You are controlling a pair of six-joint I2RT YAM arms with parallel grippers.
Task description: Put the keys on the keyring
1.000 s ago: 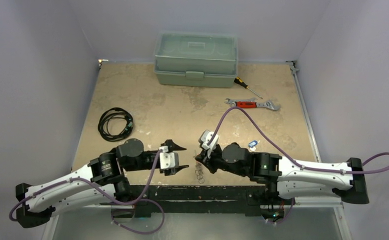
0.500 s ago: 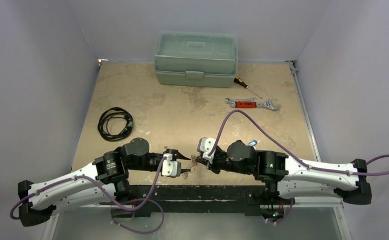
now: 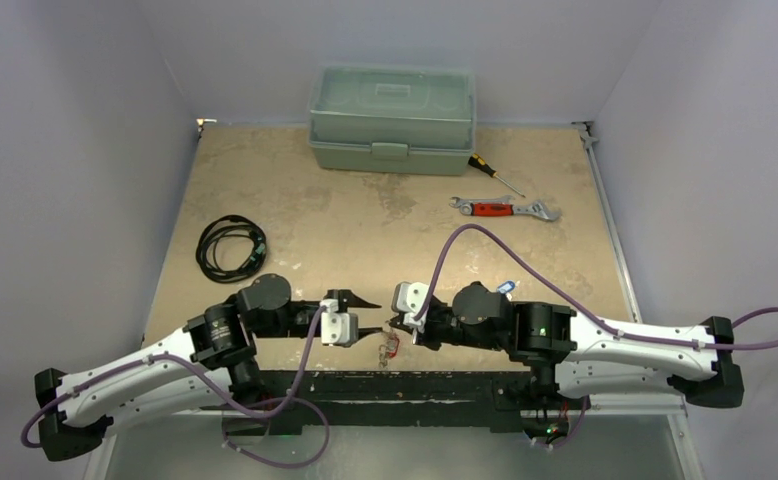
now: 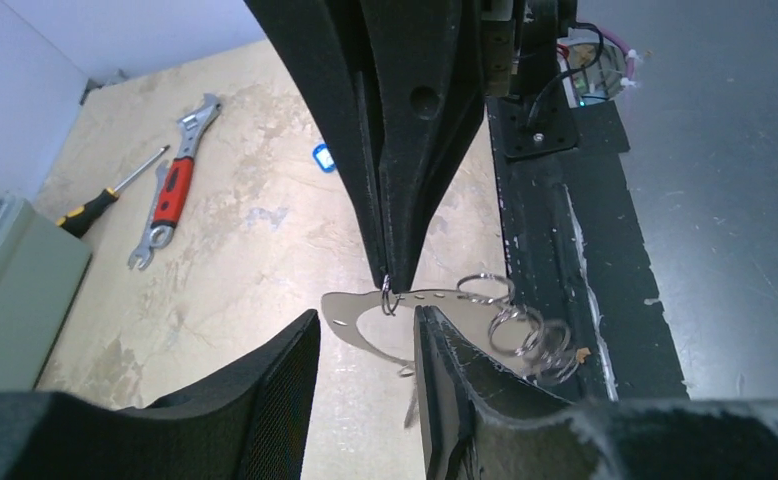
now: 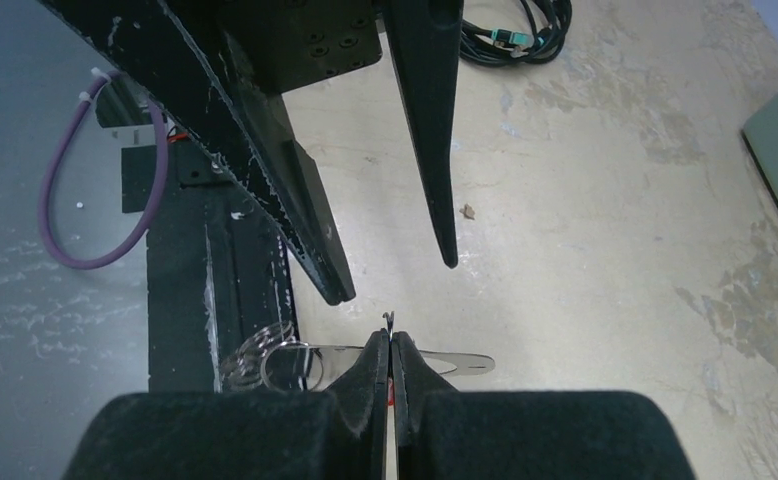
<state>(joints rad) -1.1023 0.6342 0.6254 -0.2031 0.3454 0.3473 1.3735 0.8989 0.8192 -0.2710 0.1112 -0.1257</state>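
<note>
From the top, I see left claw (image 3: 370,316) and right claw (image 3: 394,323) tip to tip at the near edge of the desk (image 3: 295,200), the keyring (image 3: 389,346) hanging below; left wrist: left claw stands half wide, the keyring just at its fingertips; right wrist: right claw is pinched tight on the keyring.

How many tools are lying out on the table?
2. The screwdriver lies just right of the green toolbox. The red-handled wrench lies beside it, a bit further from the toolbox. More may be hidden inside the closed toolbox.
</note>
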